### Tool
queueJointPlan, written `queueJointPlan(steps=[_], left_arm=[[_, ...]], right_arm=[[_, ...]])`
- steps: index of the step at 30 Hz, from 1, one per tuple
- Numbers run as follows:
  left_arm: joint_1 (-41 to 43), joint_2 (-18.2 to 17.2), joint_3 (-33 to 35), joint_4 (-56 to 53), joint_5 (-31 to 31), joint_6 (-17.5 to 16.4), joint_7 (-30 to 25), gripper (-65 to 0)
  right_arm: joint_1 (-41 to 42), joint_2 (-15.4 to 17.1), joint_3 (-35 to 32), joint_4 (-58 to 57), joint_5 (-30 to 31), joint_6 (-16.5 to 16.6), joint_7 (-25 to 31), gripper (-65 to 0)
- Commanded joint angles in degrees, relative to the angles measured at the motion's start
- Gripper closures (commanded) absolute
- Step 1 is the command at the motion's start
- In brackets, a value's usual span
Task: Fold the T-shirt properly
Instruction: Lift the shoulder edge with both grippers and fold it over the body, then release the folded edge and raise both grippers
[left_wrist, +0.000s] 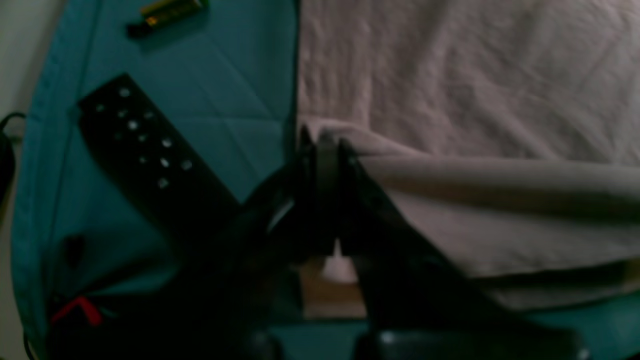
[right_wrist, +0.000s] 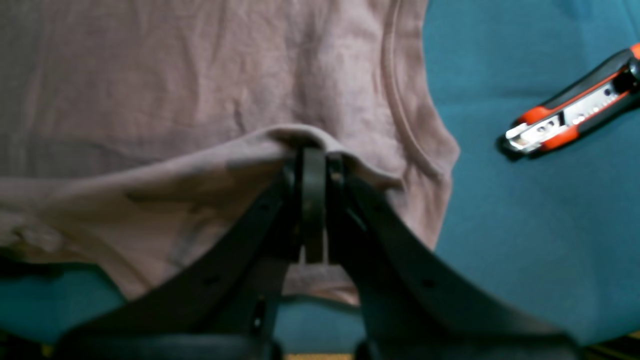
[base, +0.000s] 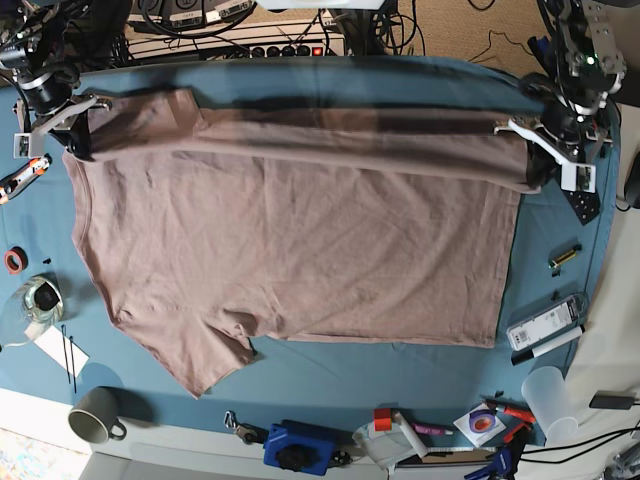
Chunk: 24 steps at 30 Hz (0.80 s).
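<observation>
Mauve-tan cotton covers most of the desk (base: 300, 395): the T-shirt (base: 300, 240) lies spread over the teal cloth (base: 560, 210), its far edge lifted off the surface and stretched in a taut band between the two arms. At the shirt's corner on the base view's right, the left gripper (left_wrist: 322, 142) is clamped on a pinch of the fabric edge, its black jaws pressed together with the cloth draped over them. At the opposite far corner, close to the curved seam of a sleeve, the right gripper (right_wrist: 312, 150) is likewise clamped on a fold of the shirt, jaws together around the hem. The near part of the shirt rests flat and wrinkled, one sleeve pointing toward the desk's front edge. Beside the shirt's left-hand border in the left wrist view lie a black perforated bar (left_wrist: 145, 150) and a small yellow-green battery (left_wrist: 167, 12). Off the shirt's other side, an orange and black utility knife (right_wrist: 575, 107) lies on the cloth. A grey mug (base: 95, 415) stands near the front, well apart from the shirt.
</observation>
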Motion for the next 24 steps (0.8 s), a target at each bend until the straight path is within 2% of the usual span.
queueJointPlan(steps=[1,3,6,10,15,17,24], left_arm=[[-0.9,-1.1,-0.3,-0.3,0.0,0.2,-1.4,0.0],[-2.3,-1.3,-0.3,-2.3,0.0,-0.1,-1.4,0.0],[-4.2,-1.9,-0.3,-4.7,-1.9,-2.7,-1.3,0.0],[-6.5,-2.2,-0.2,-5.7,-3.0,-2.8,-1.3,0.0],[-9.5,-2.2,-0.2,-7.9,-3.5,-2.9,-1.5,0.0],[-11.0,-2.2,0.2,-10.0,-4.2,-4.4,-1.5,0.0],[-17.5,-2.2,4.6,-17.2,-1.9,-5.2,-1.5,0.0]], right_arm=[[0.7,1.0,0.4,0.7,0.4,-0.1,1.7,0.0],[1.9,1.0,0.3,0.6,-1.0,-0.1,2.2,0.0],[3.4,1.1,-1.1,0.0,-3.9,-0.1,4.2,0.0],[5.8,2.8,-5.4,-5.4,-7.8,-0.3,6.2,0.0],[11.0,3.7,-5.8,-10.4,-8.1,-0.3,6.8,0.0],[13.2,3.7,-5.8,-11.8,-8.2,-0.3,6.4,0.0],[19.4,3.7,-5.8,-20.2,-9.9,-0.2,6.8,0.0]])
